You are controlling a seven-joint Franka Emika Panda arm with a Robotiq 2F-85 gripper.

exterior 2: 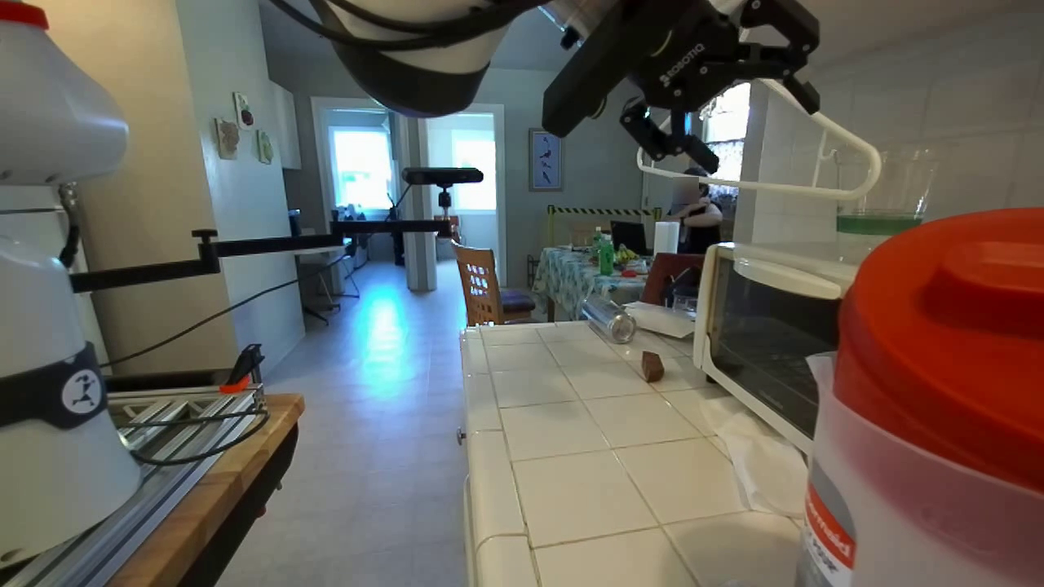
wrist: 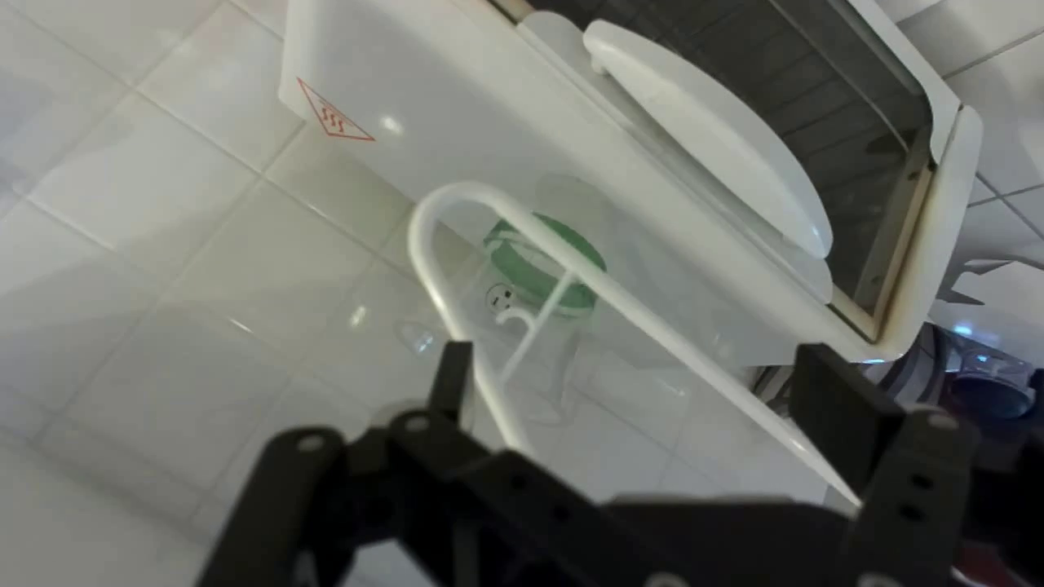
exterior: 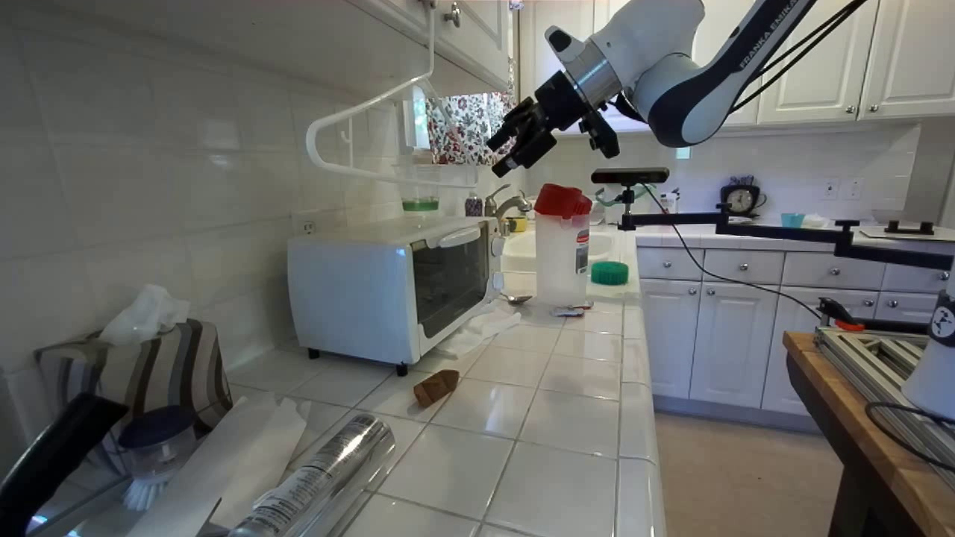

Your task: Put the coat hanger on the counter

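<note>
The white coat hanger (exterior: 380, 99) hangs below the upper cabinet, its hook reaching up to a door knob at the top of that exterior view. Its triangular body is over the white oven. My gripper (exterior: 497, 155) is in the air beside the hanger's near end, jaws wide apart. In an exterior view the hanger's lower bar (exterior 2: 783, 188) passes behind the gripper (exterior 2: 754, 129). In the wrist view the hanger (wrist: 620, 300) extends beyond the open gripper (wrist: 648, 391); whether a finger touches it, I cannot tell. Below lies the tiled counter (exterior: 559, 418).
A white toaster oven (exterior: 351, 291) stands on the counter. Near the sink is a pitcher with a red lid (exterior: 563, 246). A brown block (exterior: 436, 388), foil roll (exterior: 328, 470) and striped tissue box (exterior: 201, 358) lie nearer. A camera (exterior: 630, 176) sits on a black bar.
</note>
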